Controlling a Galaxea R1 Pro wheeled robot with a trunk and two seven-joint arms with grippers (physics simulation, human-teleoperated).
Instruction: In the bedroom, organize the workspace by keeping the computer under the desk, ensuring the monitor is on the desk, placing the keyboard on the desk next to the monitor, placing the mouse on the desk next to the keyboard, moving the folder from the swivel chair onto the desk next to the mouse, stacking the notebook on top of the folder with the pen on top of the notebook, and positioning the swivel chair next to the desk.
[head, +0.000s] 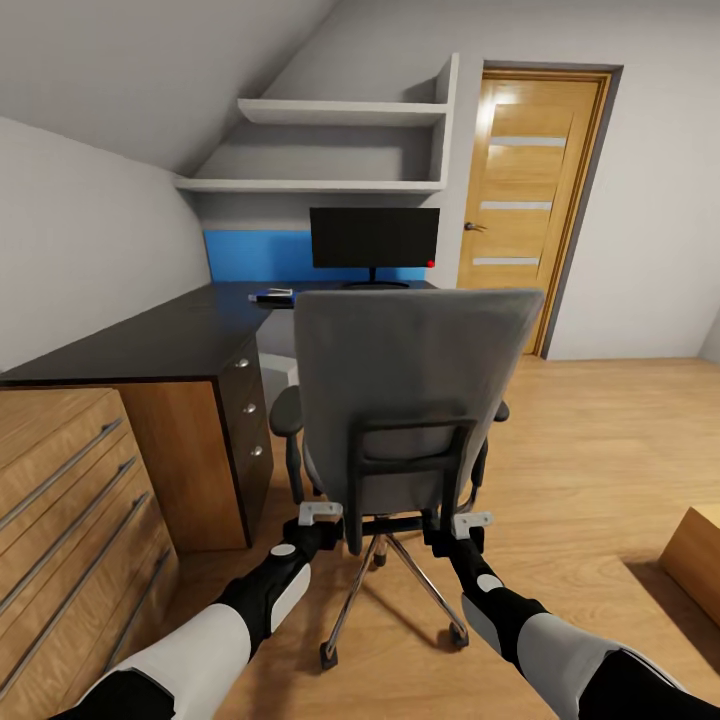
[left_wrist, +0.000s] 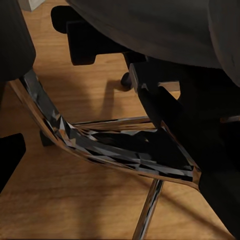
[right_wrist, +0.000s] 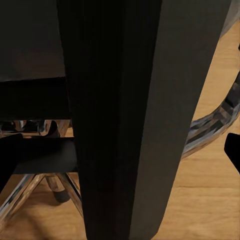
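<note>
I see the swivel chair (head: 410, 370) from behind, its grey back facing me and its chrome star base (head: 395, 575) on the wood floor. My left gripper (head: 322, 514) and right gripper (head: 471, 521) sit low at the two sides of the chair's black back frame, both open. In the right wrist view a black chair post (right_wrist: 145, 120) stands between the fingers (right_wrist: 9, 160). The left wrist view looks under the seat at a chrome bracket (left_wrist: 115, 150). Beyond the chair is the black desk (head: 150, 340) with the monitor (head: 374, 238) on it. A light grey computer (head: 277, 368) shows under the desk. A small flat blue-and-grey item (head: 272, 295) lies on the desk; I cannot tell what it is.
A light-wood cabinet (head: 70, 500) with long handles stands at my left, against the desk's drawer unit (head: 250, 420). A wooden door (head: 530, 200) is at the back right. A low wood box (head: 697, 560) is at the right edge, with open floor (head: 600, 450) before it.
</note>
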